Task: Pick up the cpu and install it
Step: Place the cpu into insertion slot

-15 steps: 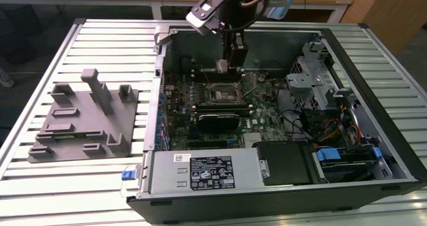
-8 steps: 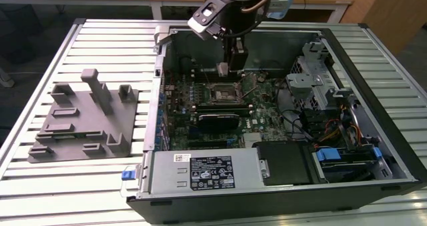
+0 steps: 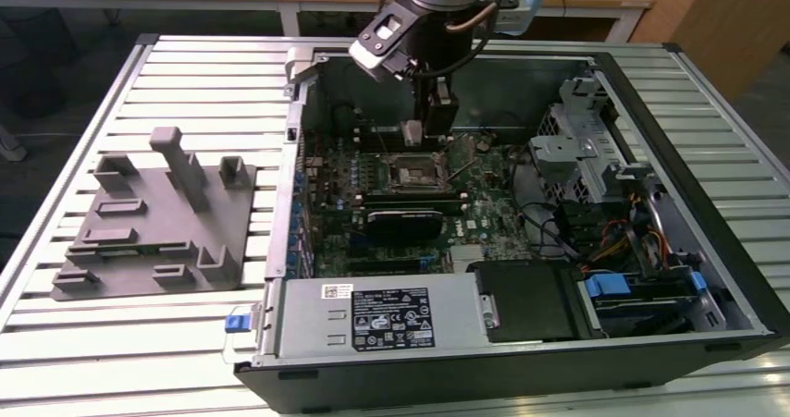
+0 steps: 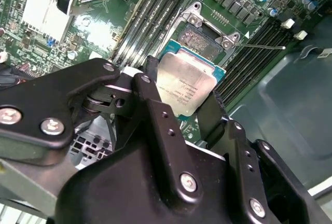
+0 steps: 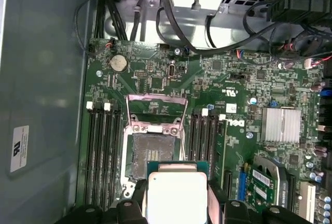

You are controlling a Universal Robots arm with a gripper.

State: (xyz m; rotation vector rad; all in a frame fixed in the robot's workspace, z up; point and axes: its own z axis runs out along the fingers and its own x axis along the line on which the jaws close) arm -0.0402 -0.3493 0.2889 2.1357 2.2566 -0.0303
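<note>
Second wrist view: flat square silvery-topped cpu [image 4: 187, 86] gripped between black fingers of hand [image 4: 182, 90], held over green motherboard [image 4: 98, 32], near open silvery socket frame [image 4: 201, 38].

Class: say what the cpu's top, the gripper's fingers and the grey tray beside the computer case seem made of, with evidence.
The cpu top: probably metal, brushed silvery sheen. The gripper fingers: matte black with screws; metal or plastic, unclear. The tray: likely moulded plastic, uniform dull grey.
</note>
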